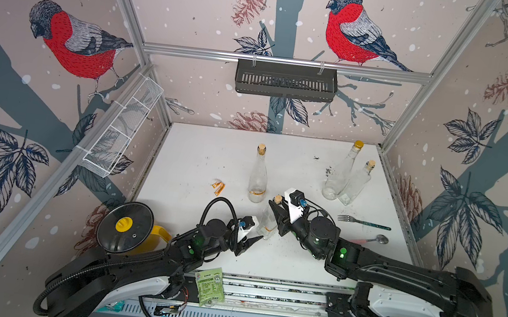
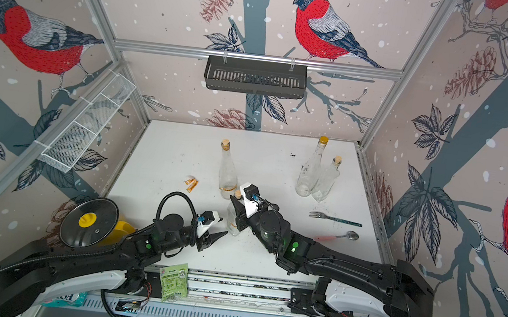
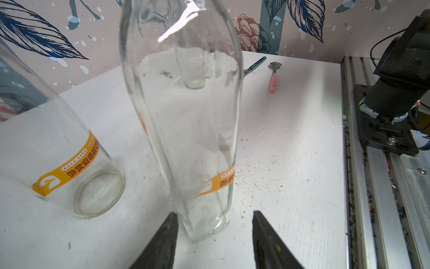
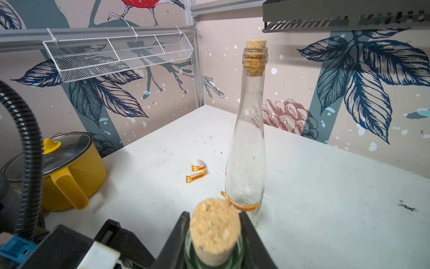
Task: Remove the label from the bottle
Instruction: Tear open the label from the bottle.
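A: The right gripper point(image 1: 277, 210) pinches the neck of the clear, cork-stoppered glass bottle point(image 3: 186, 116), upright on the white table point(image 3: 290, 139); the left gripper point(image 3: 214, 216) stands spread at its base.
B: Step: reaching for the orange paper label point(image 3: 220, 181). Next, probably, nip its edge and peel.

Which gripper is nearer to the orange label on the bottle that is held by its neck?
Left. The left gripper, open, sits at the base of the bottle, close to the label. The right gripper clamps the neck under the cork, farther up.
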### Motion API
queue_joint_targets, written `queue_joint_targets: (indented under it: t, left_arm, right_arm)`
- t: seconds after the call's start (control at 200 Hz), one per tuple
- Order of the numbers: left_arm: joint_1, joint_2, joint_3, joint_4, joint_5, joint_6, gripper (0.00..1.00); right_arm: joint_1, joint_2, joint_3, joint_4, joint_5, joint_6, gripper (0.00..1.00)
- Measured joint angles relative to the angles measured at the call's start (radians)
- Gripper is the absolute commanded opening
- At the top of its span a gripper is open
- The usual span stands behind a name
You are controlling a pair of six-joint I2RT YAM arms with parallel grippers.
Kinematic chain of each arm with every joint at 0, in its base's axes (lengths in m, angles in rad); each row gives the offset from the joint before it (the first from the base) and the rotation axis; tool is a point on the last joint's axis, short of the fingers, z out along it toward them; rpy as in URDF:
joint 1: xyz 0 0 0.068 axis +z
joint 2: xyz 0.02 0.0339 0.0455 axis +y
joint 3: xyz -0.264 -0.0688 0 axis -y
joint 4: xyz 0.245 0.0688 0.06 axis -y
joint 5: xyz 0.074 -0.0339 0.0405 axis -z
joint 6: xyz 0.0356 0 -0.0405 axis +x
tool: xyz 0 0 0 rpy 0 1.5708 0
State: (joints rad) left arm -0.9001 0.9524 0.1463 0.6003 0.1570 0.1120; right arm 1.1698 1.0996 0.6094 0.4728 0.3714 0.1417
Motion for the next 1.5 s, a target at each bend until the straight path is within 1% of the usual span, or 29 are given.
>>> queue_joint_targets:
  t: [0.135, 0.325, 0.475, 0.72, 1.076, 1.501]
  left_arm:
    - [0.0, 0.01, 0.0, 0.008, 0.0, 0.0, 0.46]
    - [0.0, 0.024, 0.0, 0.021, 0.0, 0.001, 0.44]
    - [0.0, 0.029, 0.0, 0.023, 0.0, 0.001, 0.42]
    - [0.0, 0.018, 0.0, 0.023, -0.003, 0.001, 0.4]
    - [0.0, 0.018, 0.0, 0.023, 0.001, 0.005, 0.29]
    - [0.0, 0.019, 0.003, 0.023, 0.004, 0.011, 0.23]
  right_arm:
    - [0.003, 0.0, 0.0, 0.004, -0.007, -0.014, 0.02]
    - [0.007, 0.0, 0.0, 0.017, -0.036, -0.018, 0.03]
    - [0.012, 0.0, -0.002, 0.022, -0.047, -0.026, 0.03]
    - [0.02, 0.0, -0.004, 0.022, -0.058, -0.042, 0.02]
    - [0.025, 0.0, -0.007, 0.025, -0.061, -0.059, 0.02]
    - [0.026, 0.0, -0.008, 0.031, -0.051, -0.059, 0.02]
